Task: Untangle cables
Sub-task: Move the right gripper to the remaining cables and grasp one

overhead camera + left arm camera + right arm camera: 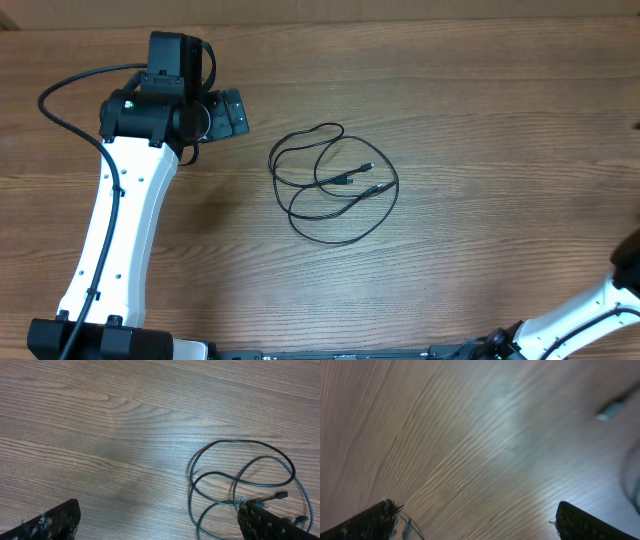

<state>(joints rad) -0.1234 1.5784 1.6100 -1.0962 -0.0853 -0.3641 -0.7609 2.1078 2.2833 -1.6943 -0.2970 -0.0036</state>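
A brown wooden table [480, 90] with long grain lines catches a soft glare. Near its edge sits a small pale thing [612, 408], too blurred to name.

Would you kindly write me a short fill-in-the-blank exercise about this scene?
1. The cables lie on a ___ table.
2. The left gripper has its jaws ___.
3. The right gripper holds ___.
4. The gripper nearer the cables is the ___ one.
Missing words: wooden; open; nothing; left.
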